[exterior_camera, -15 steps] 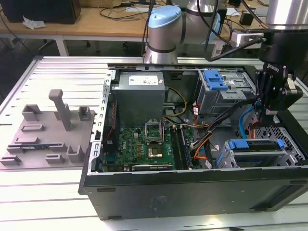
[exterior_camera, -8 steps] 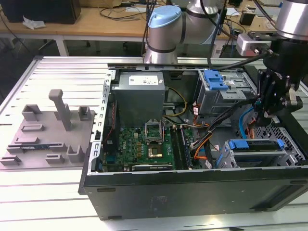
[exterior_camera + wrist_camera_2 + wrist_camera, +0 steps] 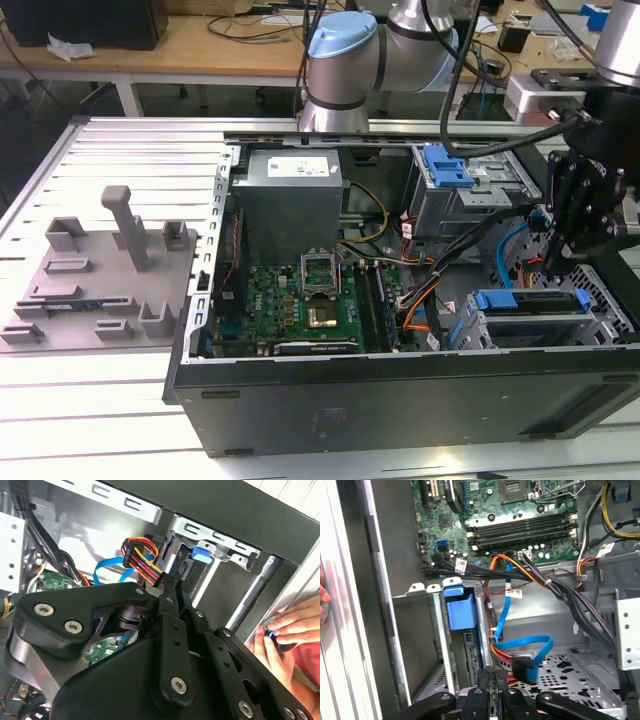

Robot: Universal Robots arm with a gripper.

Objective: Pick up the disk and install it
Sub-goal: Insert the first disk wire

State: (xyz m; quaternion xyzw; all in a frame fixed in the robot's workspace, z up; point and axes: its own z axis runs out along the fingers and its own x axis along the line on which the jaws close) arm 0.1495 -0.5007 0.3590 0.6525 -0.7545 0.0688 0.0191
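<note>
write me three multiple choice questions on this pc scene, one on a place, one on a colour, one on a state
1. Where is the gripper in the exterior view?
A over the grey fixture tray
B by the drive cage at that view's right
C over the power supply

2. What colour is the latch atop that cage?
A red
B blue
C yellow

3. How is the computer case?
A open, motherboard exposed
B closed
C upside down

Answers: B, it hangs beside the cage; B, the latch is blue; A, the motherboard shows.
</note>
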